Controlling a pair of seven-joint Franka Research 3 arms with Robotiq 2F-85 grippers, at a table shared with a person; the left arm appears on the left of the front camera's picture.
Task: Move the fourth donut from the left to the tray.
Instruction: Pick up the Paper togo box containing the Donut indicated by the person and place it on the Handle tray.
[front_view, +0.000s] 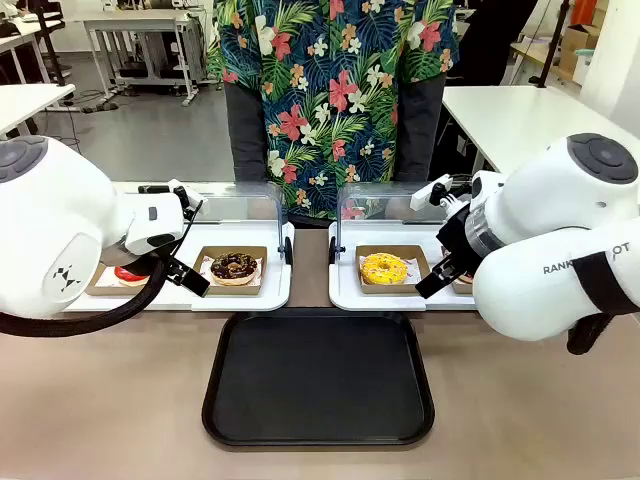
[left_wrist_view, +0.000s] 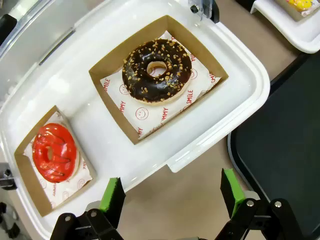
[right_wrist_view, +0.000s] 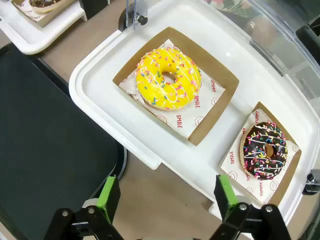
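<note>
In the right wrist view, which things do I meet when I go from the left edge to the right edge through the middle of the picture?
black tray → yellow donut in its cardboard holder → fourth donut, chocolate with coloured sprinkles

Middle right of the front view, the white right arm (front_view: 560, 250) mostly hides the dark chocolate sprinkled ring donut (right_wrist_view: 265, 150) from us.

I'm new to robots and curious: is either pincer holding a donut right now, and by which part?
Nothing is held. The left pincer and the right pincer, black with green pads, both stand open and empty.
</note>
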